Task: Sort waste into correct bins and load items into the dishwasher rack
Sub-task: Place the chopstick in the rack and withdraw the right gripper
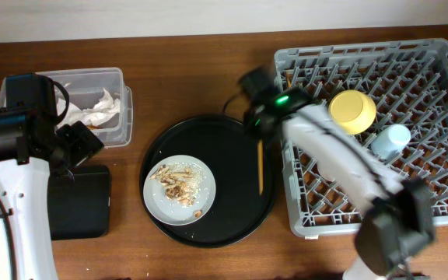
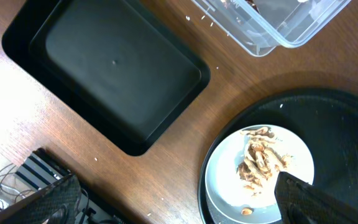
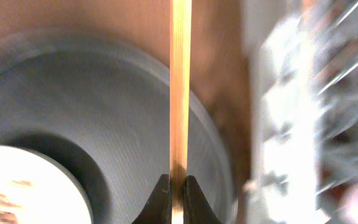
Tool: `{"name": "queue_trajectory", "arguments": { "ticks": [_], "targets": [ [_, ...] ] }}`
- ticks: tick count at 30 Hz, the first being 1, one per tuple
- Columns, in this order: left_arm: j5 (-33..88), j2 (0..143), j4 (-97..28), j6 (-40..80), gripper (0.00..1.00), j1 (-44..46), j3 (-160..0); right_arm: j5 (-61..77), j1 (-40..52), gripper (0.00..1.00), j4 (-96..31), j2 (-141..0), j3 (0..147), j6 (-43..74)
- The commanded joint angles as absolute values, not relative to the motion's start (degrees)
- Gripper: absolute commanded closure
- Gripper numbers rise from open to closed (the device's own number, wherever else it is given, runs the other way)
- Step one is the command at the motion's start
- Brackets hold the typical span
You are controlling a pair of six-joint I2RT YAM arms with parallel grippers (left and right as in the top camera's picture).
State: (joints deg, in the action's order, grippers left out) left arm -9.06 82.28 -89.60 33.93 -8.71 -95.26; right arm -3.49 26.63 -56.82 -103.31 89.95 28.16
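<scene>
My right gripper (image 1: 259, 138) (image 3: 177, 194) is shut on the wooden chopsticks (image 1: 260, 167) (image 3: 180, 93), which hang over the right side of the round black tray. The grey-white plate (image 1: 179, 189) (image 2: 229, 180) with brown food scraps (image 1: 179, 180) (image 2: 261, 163) lies on that tray. My left gripper (image 1: 78, 146) (image 2: 179, 208) is open and holds nothing, hovering between the shallow black tray (image 1: 80, 204) (image 2: 117, 68) and the plate. White tissue (image 1: 99, 109) lies in the clear tub (image 1: 124, 101) (image 2: 272, 28). A yellow bowl (image 1: 353, 110) and a light-blue cup (image 1: 390, 141) sit in the grey dishwasher rack (image 1: 442, 70).
The large round black tray (image 1: 239, 210) (image 3: 104, 124) (image 2: 344, 137) sits between the bins and the rack. The rack's left wall (image 3: 284, 137) shows blurred just right of the chopsticks. My right arm reaches across the rack from the front right.
</scene>
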Motion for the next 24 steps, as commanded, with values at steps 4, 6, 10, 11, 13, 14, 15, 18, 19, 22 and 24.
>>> {"name": "queue_trajectory", "arguments": {
  "ticks": [4,6,10,11,13,14,15,18,19,22,24],
  "targets": [
    [-9.72,82.04,-89.67,34.52,0.01,-8.91,-95.66,-4.19,14.68,0.96,-54.61,-96.23,94.91,3.18],
    [-9.72,82.04,-89.67,34.50,0.01,-8.91,-95.66,-4.16,12.01,0.96,-52.40,-98.80,94.72,3.22],
    [-9.72,82.04,-89.67,34.50,0.01,-8.91,-95.66,-2.61,10.79,0.80,-50.70,-105.62,94.72,5.85],
    [-9.72,82.04,-89.67,34.52,0.01,-8.91,-95.66,-2.17,10.79,0.66,-50.33,-107.26,94.72,7.16],
    [-9.72,82.04,-89.67,34.50,0.01,-8.91,-95.66,-1.54,10.85,0.60,-50.65,-107.85,94.72,7.81],
    [-9.72,82.04,-89.67,34.52,0.01,-8.91,-95.66,-0.49,10.85,0.52,-51.05,-107.61,94.74,7.86],
    [-9.72,82.04,-89.67,34.50,0.01,-8.91,-95.66,0.30,10.85,0.46,-51.48,-107.37,94.74,8.01],
    [-9.72,82.04,-89.67,34.52,0.01,-8.91,-95.66,0.89,10.85,0.42,-54.19,-105.03,94.85,10.37],
    [-9.72,82.04,-89.67,34.52,0.01,-8.91,-95.66,0.86,10.85,0.42,-55.40,-103.55,94.85,11.68],
    [-9.72,82.04,-89.67,34.50,0.01,-8.91,-95.66,0.86,10.50,0.24,-58.87,-96.62,94.85,17.19],
    [-9.72,82.04,-89.67,34.50,0.01,-8.91,-95.66,1.63,7.75,0.01,-61.41,-90.06,94.85,21.80]
  ]
}}
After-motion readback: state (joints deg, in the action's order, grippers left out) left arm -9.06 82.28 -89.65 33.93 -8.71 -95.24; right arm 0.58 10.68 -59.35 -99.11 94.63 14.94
